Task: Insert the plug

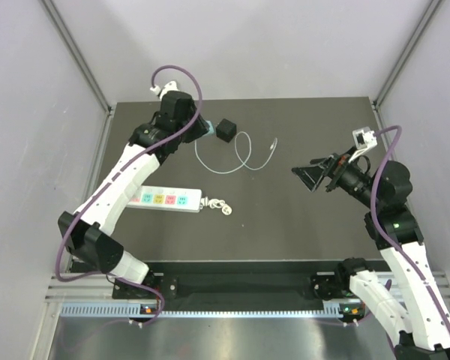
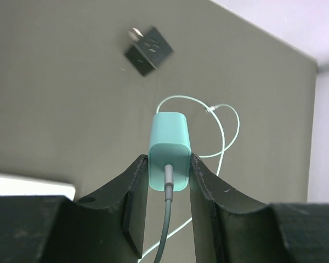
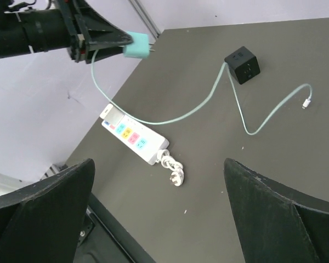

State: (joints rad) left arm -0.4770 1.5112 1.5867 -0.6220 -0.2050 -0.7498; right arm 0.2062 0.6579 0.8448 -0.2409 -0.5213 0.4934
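Note:
My left gripper (image 1: 202,127) is shut on a small teal plug (image 2: 169,148), held above the table's far left with its prongs pointing away from the fingers (image 2: 132,192). A thin pale wire (image 3: 208,101) runs from the plug's back and loops over the table to a loose connector (image 3: 307,102). Just beyond the plug, a black cube adapter (image 1: 226,130) with sockets and prongs lies on the table. Near the left edge lies the white power strip (image 1: 165,200) with coloured sockets. My right gripper (image 1: 309,176) hovers wide open at the right, nothing between its fingers.
A short coiled white cord (image 1: 217,205) with its own plug lies at the power strip's right end. The dark table (image 1: 300,232) is enclosed by pale walls on the left, back and right. The left arm stretches diagonally over the strip's left part.

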